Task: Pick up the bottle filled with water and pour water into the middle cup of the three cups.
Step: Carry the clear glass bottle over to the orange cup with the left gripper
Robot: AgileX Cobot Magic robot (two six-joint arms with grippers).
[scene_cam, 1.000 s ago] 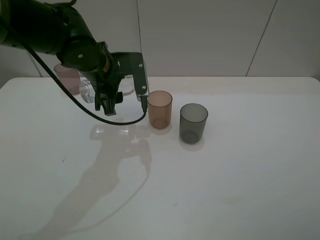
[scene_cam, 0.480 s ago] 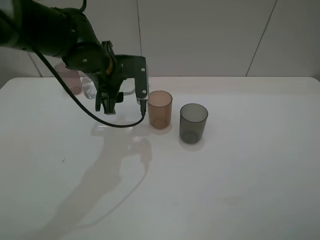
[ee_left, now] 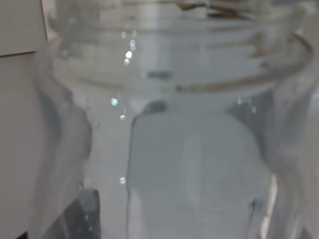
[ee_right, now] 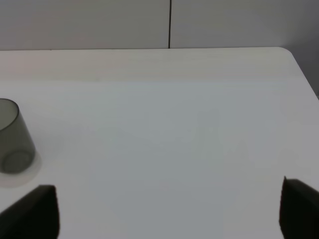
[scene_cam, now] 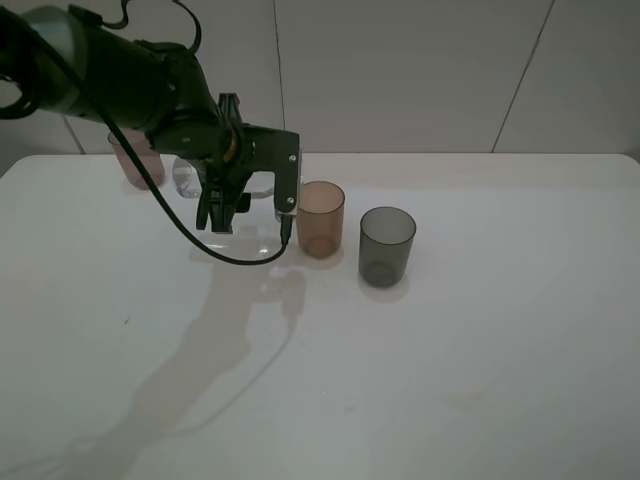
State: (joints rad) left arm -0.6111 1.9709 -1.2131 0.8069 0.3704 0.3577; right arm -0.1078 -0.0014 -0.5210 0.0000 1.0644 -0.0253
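My left gripper [scene_cam: 250,200] is shut on the clear bottle [scene_cam: 186,178] and holds it tilted on its side above the table, just left of the amber middle cup [scene_cam: 320,218]. In the left wrist view the bottle's threaded neck and shoulders [ee_left: 174,149] fill the frame. No water stream shows. The dark grey cup [scene_cam: 387,245] stands right of the amber cup. The mauve-brown cup [scene_cam: 135,160] stands at the back left, partly hidden by the arm. My right gripper [ee_right: 167,214] is open and empty, with the grey cup [ee_right: 12,137] at the edge of its view.
The white table [scene_cam: 450,350] stretches to the front and right of the cups. A pale wall [scene_cam: 420,70] rises behind the table's far edge. The left arm's black cable [scene_cam: 200,240] loops low beside the gripper.
My left arm has lowered and shifted slightly back and towards the amber cup, turning the bottle further over. The cups have not moved.
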